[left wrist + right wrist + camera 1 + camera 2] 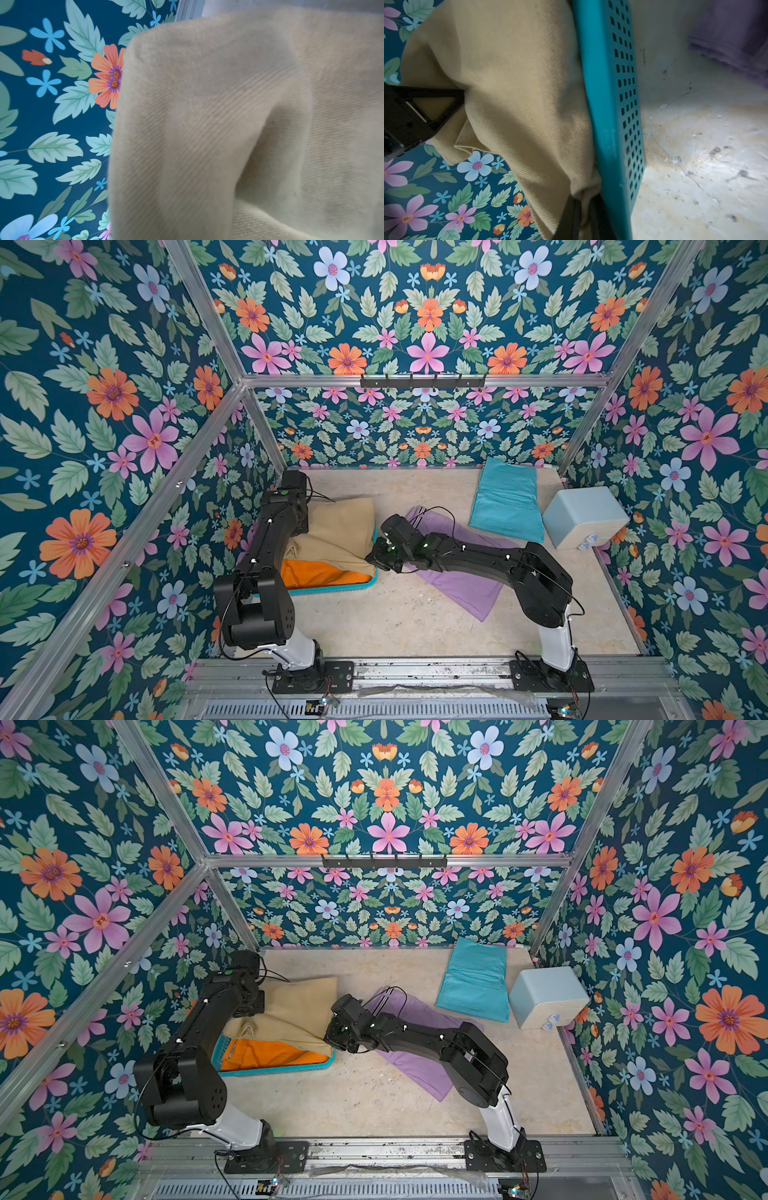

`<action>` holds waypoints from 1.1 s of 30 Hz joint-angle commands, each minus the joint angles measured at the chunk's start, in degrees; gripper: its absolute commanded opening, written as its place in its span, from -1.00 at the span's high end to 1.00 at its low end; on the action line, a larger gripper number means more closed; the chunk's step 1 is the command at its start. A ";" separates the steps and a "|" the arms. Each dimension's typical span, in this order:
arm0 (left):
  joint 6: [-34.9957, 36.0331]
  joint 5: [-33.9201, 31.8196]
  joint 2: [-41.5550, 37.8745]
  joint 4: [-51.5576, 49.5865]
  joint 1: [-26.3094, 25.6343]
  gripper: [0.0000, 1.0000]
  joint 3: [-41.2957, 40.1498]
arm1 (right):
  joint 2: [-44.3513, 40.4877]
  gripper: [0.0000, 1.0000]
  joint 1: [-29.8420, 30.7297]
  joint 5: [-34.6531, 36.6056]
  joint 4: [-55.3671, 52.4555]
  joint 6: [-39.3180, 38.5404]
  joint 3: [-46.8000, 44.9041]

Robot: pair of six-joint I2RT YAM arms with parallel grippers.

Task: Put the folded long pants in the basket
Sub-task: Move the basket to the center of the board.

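The teal basket (332, 591) (608, 104) stands at the left with the orange folded pants (320, 572) inside. The tan pants (336, 531) (207, 124) are spread above the orange pair, held at two ends. My left gripper (302, 517) is shut on their far left end; one of its fingers (436, 116) shows against the cloth. My right gripper (584, 209) (376, 560) is shut on the near right corner, just inside the basket's right wall. The lilac pants (457, 585) lie on the table under my right arm. The turquoise pants (507, 502) lie at the back right.
A pale blue rounded box (582, 518) stands at the right edge beside the turquoise pants. A black hook rail (422, 381) runs along the back frame. Flowered walls close in the table on three sides.
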 commanded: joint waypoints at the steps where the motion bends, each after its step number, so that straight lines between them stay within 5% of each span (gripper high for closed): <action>1: 0.02 -5.11 -1.16 2.72 0.26 1.00 0.23 | -0.20 1.00 1.17 -0.62 -3.46 0.17 0.70; 19: -6.49 -1.55 0.39 -1.63 0.32 1.00 -5.02 | -0.88 1.00 1.51 -1.87 -3.12 2.05 -7.47; 28: -12.72 12.57 -1.84 -4.02 -0.60 1.00 -6.92 | -10.47 1.00 -2.44 -1.66 0.65 3.44 -20.61; 33: -12.50 15.73 -6.43 -3.87 -0.90 1.00 -10.32 | -12.54 1.00 -2.33 -2.04 -6.66 -1.14 -18.45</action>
